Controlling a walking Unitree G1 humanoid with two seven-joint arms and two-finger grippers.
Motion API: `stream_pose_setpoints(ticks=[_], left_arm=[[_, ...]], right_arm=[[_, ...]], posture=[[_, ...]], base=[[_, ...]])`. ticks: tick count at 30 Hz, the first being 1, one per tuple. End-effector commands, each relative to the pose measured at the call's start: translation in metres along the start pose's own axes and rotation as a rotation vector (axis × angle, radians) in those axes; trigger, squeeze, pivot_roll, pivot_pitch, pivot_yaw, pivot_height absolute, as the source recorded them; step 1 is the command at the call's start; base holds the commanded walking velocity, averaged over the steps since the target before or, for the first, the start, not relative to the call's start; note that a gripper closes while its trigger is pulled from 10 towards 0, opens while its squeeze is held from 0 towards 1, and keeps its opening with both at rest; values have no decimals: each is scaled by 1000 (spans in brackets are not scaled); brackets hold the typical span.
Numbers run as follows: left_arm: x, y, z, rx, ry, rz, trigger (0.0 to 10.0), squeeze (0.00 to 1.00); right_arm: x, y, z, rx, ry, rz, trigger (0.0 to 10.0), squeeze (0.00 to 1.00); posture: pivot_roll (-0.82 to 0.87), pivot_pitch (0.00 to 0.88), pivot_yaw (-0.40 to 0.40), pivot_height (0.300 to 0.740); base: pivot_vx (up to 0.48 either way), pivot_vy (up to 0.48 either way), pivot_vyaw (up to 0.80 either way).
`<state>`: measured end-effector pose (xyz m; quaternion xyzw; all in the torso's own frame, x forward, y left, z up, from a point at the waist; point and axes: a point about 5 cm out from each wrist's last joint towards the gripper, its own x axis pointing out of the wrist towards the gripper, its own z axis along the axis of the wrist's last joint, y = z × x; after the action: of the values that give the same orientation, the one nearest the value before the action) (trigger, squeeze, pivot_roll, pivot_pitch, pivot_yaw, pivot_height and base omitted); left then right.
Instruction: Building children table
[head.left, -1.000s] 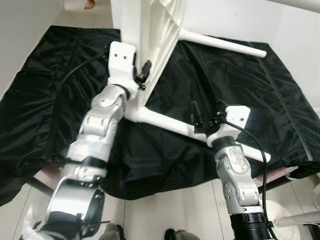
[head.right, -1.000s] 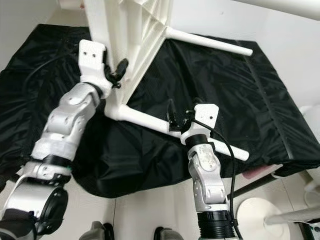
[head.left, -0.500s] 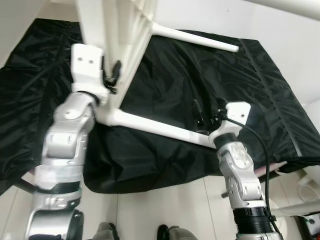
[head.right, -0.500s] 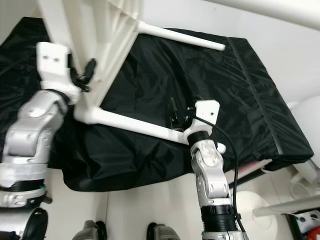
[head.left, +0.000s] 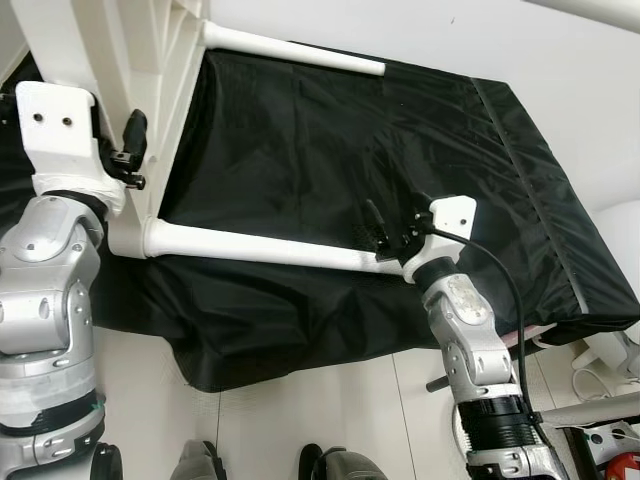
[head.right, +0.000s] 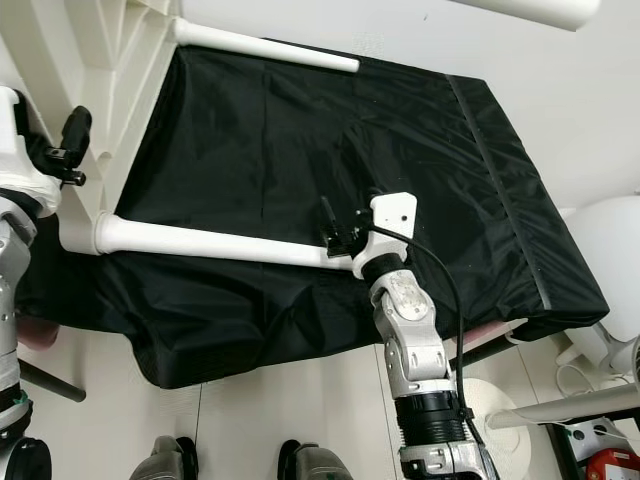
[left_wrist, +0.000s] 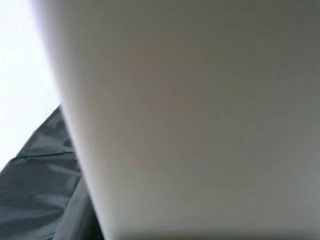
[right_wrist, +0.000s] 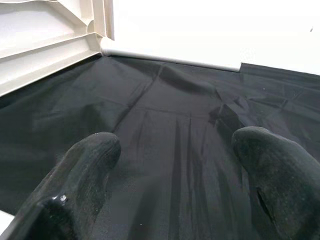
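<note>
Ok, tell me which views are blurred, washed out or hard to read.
Left wrist view: soft, out-of-focus white table surface pressed close to the lens. Right wrist view: near fingers blurred, white wall overexposed. Eye views: sharp, black cloth shows sheen on its folds.

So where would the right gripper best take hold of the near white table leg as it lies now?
Probably near the free end of the near leg, where the right gripper already sits with fingers apart. The leg is a round tube lying almost level over the black cover, so coming from above and closing across its width suits it. The left gripper is at the tabletop frame.
</note>
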<state>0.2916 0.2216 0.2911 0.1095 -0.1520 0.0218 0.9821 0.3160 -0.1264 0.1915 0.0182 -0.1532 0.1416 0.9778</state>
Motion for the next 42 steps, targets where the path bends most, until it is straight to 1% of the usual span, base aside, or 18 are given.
stream_pose_setpoints(ticks=[1,6,7,9,10,11,13,17,22,26,27,31,33,34,35,40,41,42], left_arm=[[-3,8,-13,46,68,89,10000,0],[-3,4,-14,22,65,57,10000,0],[-3,-2,-14,1,63,18,10000,1000],[-3,-2,-14,1,63,18,10000,1000],[-2,-9,-14,-19,61,-21,10000,1000],[-3,-17,-13,-61,50,-77,10000,0],[-6,-28,-8,-114,17,-164,10000,0],[-11,-34,-8,-113,20,-237,10000,0],[-16,-34,-8,-116,23,-271,10000,0],[-22,-23,-12,-74,50,-300,10000,0],[-26,-19,-14,-46,65,-318,10000,0],[-33,-17,-17,-15,78,-369,10000,0],[-44,-20,-21,30,93,-440,10000,0],[-44,-20,-21,30,93,-440,10000,0],[-49,-22,-25,57,112,-468,10000,0],[-55,-21,-30,76,137,-490,10000,0],[-59,-20,-35,43,179,-513,10000,0],[-59,-20,-35,43,179,-513,10000,0]], right_arm=[[-3,-5,-3,0,8,-14,10000,0],[-3,-6,-4,-1,8,-15,10000,0],[-5,-8,-4,-3,10,-24,10000,0],[-5,-8,-4,-3,10,-24,10000,0],[-7,-9,-5,-5,11,-33,10000,0],[-9,-10,-5,-7,11,-38,10000,0],[-11,-11,-6,-9,11,-42,10000,0],[-11,-11,-6,-10,10,-43,10000,0],[-11,-11,-6,-10,9,-45,10000,0],[-11,-10,-7,-9,8,-45,10000,0],[-12,-10,-7,-8,9,-44,10000,0],[-12,-9,-8,-7,9,-43,10000,0],[-12,-9,-9,-8,12,-42,10000,0],[-12,-9,-9,-8,12,-42,10000,0],[-13,-9,-9,-8,13,-41,10000,0],[-13,-9,-10,-8,16,-38,10000,0],[-13,-9,-11,-8,18,-35,10000,0],[-13,-9,-11,-8,18,-35,10000,0]], posture=[[49,168,-158,740],[44,165,-150,740],[38,163,-143,740],[38,163,-143,740],[35,161,-136,740],[31,159,-131,740],[31,161,-128,740],[30,160,-125,740],[33,161,-122,740],[41,159,-121,740],[43,158,-119,740],[45,157,-117,740],[47,155,-120,740],[47,155,-120,740],[48,154,-119,740],[54,148,-122,740],[54,148,-122,740],[54,148,-122,740]], base=[[0,0,0],[0,0,0],[0,0,0],[0,0,0],[0,0,0],[0,0,0],[0,0,0],[0,0,0],[0,0,0],[0,0,0],[0,0,0],[0,0,0],[0,0,0],[0,0,0],[0,0,0],[0,0,0],[0,0,0],[0,0,0]])
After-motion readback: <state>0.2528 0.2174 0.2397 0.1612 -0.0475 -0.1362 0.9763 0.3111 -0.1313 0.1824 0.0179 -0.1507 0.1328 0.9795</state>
